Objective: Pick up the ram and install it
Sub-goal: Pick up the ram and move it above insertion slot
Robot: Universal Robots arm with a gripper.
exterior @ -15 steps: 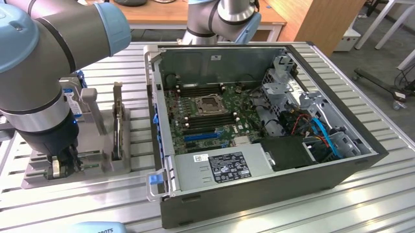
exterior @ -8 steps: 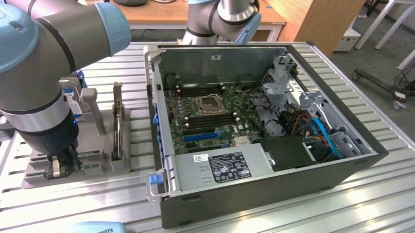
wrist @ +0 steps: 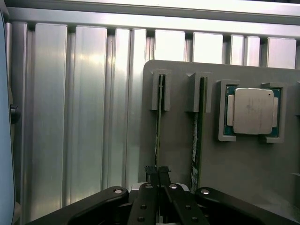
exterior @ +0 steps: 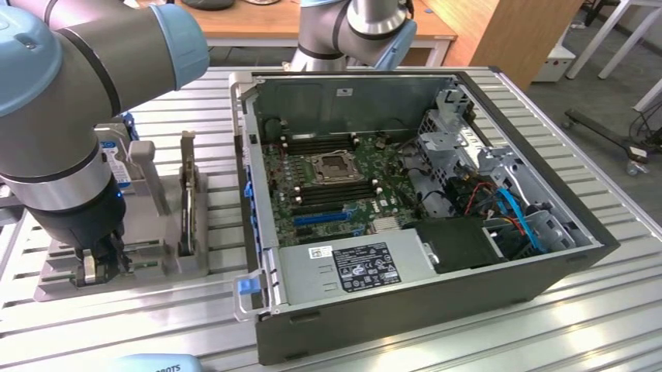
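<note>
Two thin green ram sticks stand on edge in slots of a grey holder (wrist: 178, 140): one ram (wrist: 158, 122) runs straight toward my gripper, the second ram (wrist: 196, 136) lies beside it. My gripper (wrist: 157, 171) is down at the near end of the first stick, its two dark fingertips (wrist: 150, 171) pressed close together on either side of it. In the exterior view the gripper (exterior: 95, 267) sits low over the holder (exterior: 155, 267), on the exterior view's left of the open computer case (exterior: 517, 271).
A square silver processor (wrist: 253, 110) rests in the holder's pocket beside the sticks. A tall dark card (exterior: 186, 194) stands upright on the holder. Inside the case, the motherboard (exterior: 342, 209) shows a processor socket (exterior: 333, 164) flanked by long memory slots (exterior: 310, 143). Ribbed aluminium table (wrist: 84, 117) surrounds everything.
</note>
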